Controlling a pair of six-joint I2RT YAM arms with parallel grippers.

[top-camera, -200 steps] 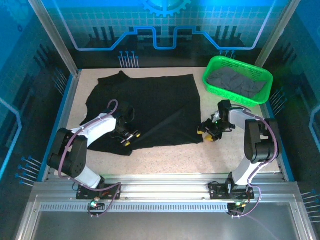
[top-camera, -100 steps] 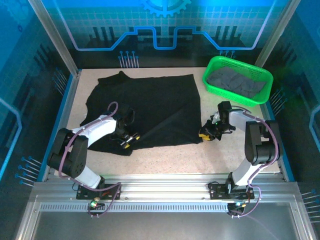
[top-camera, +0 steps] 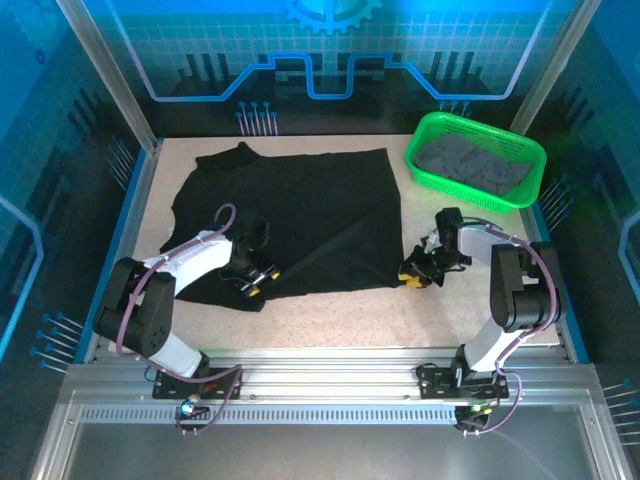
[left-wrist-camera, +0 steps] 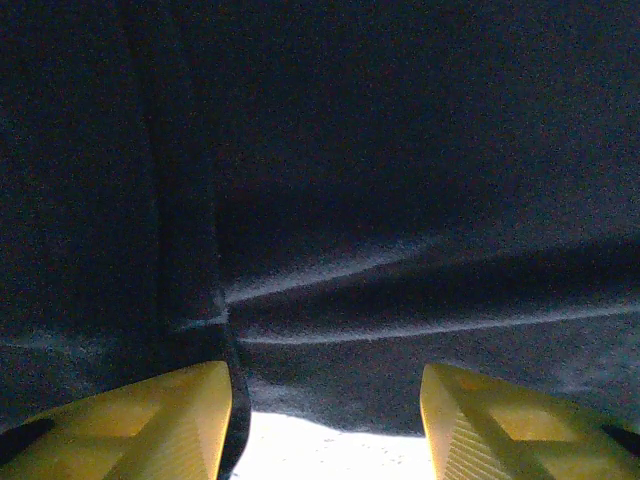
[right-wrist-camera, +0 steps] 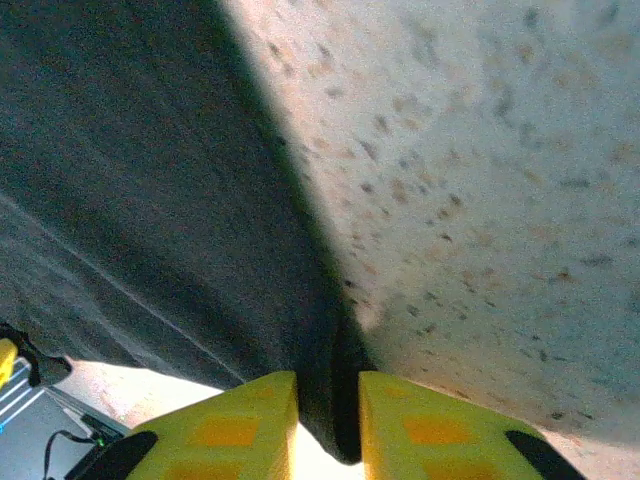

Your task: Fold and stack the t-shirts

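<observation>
From the top camera, the black t-shirt (top-camera: 300, 210) is lying spread over the middle of the table (top-camera: 350, 310). More dark grey t-shirts (top-camera: 470, 160) are sitting in the green basket (top-camera: 465, 192) at the upper right. The right gripper (top-camera: 412, 275) is sitting at the shirt's lower right corner, having shifted slightly down onto the hem within the last second. The left gripper (top-camera: 258, 280) is resting on the cloth near its lower left edge, barely moved.

In the left wrist view, the left gripper (left-wrist-camera: 325, 385) is showing both yellow fingers at the bottom corners, standing well apart and clamping nothing. The black t-shirt (left-wrist-camera: 400, 150) is lying creased ahead of them.

In the right wrist view, the right gripper (right-wrist-camera: 328, 390) is still closing. Its jaws are now closing around the dark hem of the black t-shirt (right-wrist-camera: 130, 150) at bottom centre, with bare table (right-wrist-camera: 480, 150) at the right.

With only one corner being gripped, the left side probably needs its own pinch before any fold.
</observation>
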